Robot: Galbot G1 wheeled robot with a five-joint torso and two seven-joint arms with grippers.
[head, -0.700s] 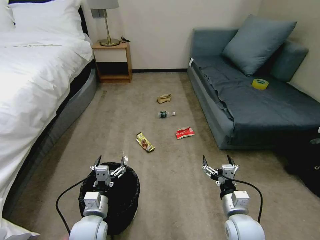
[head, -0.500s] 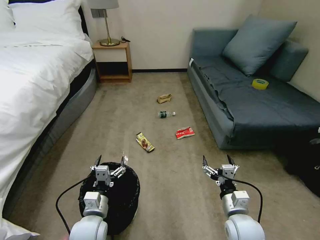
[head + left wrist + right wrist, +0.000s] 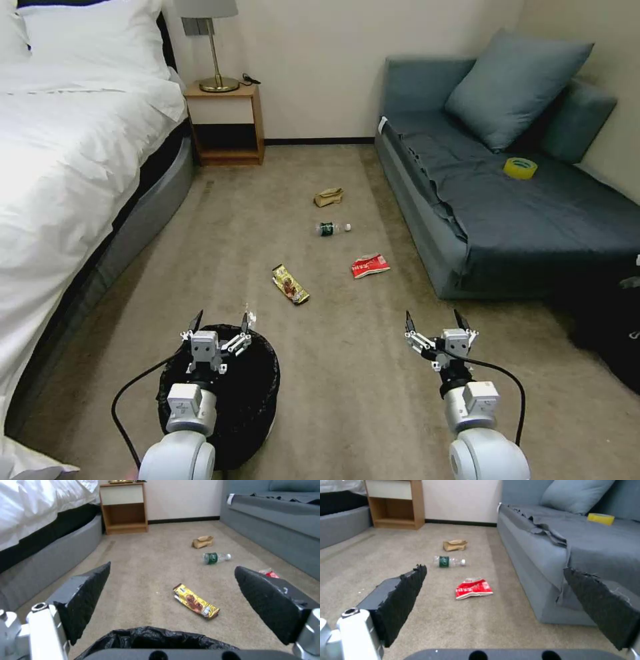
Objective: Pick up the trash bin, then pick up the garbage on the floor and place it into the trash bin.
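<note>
The bin [image 3: 230, 393] sits on the carpet right under the left gripper [image 3: 219, 325], whose jaws are spread wide and hold nothing. The gold wrapper [image 3: 196, 604] lies just past those jaws. The right gripper [image 3: 437, 323] hangs wide too, with the red wrapper [image 3: 473, 588] ahead of it.

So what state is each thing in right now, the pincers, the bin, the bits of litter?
Left pincer: open, over the bin.
Right pincer: open, empty.
Trash bin: upright on the carpet.
Gold-brown wrapper: flat on the carpet.
Red wrapper: crumpled.
Bottle: on its side.
Paper bag: crumpled.
</note>
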